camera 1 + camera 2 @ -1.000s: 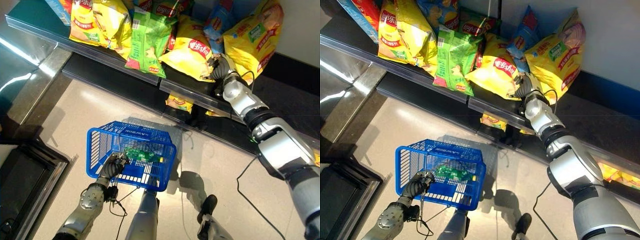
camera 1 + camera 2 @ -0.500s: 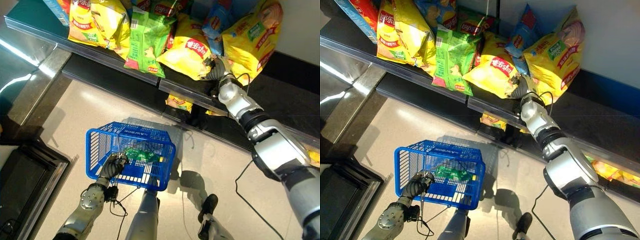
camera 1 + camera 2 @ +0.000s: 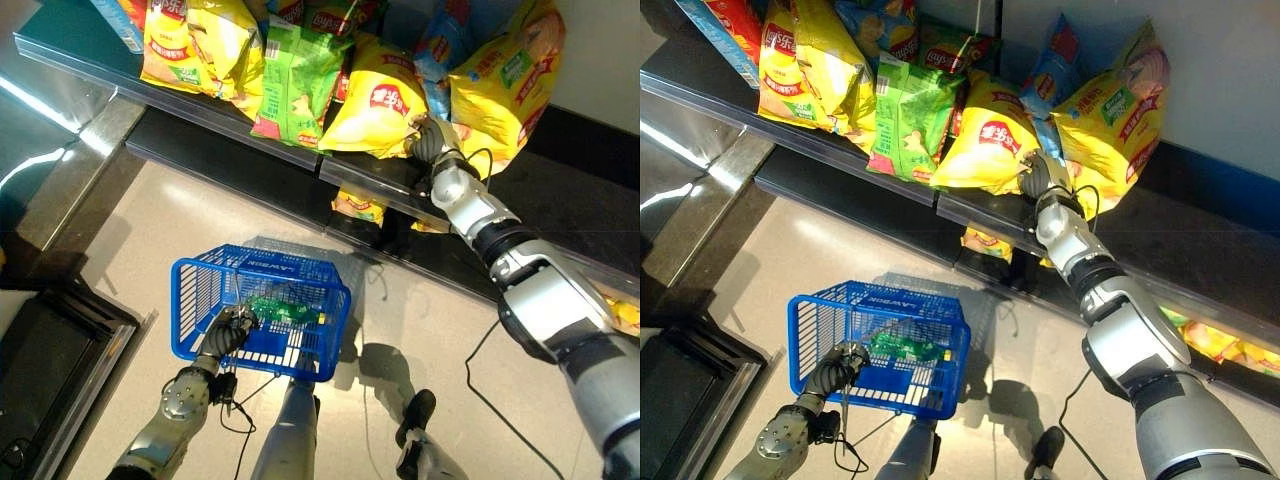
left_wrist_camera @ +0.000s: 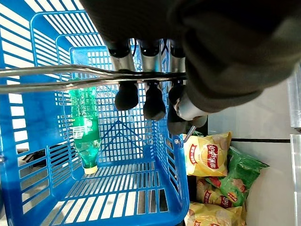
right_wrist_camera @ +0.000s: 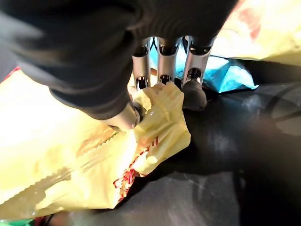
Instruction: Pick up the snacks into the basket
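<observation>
My right hand (image 3: pixel 428 141) reaches onto the shelf and is shut on the corner of a yellow snack bag (image 3: pixel 375 105); the right wrist view shows thumb and fingers (image 5: pixel 160 61) pinching the crinkled yellow edge (image 5: pixel 160 117). Low down, my left hand (image 3: pixel 226 330) is shut on the metal handle (image 4: pixel 70 77) of the blue basket (image 3: pixel 200 290), which hangs over the floor. A green bottle (image 4: pixel 87 132) lies inside the basket.
The dark shelf (image 3: pixel 250 135) carries several more bags: yellow (image 3: pixel 190 45), green (image 3: pixel 295 75), blue (image 3: pixel 440 45) and a big yellow one (image 3: pixel 505 70) at the right. More bags (image 3: pixel 358 205) sit on the lower shelf. Pale floor lies below.
The yellow snack bag has tipped up and shifted left as my right hand pulls on its corner. The basket and left hand stay put.
</observation>
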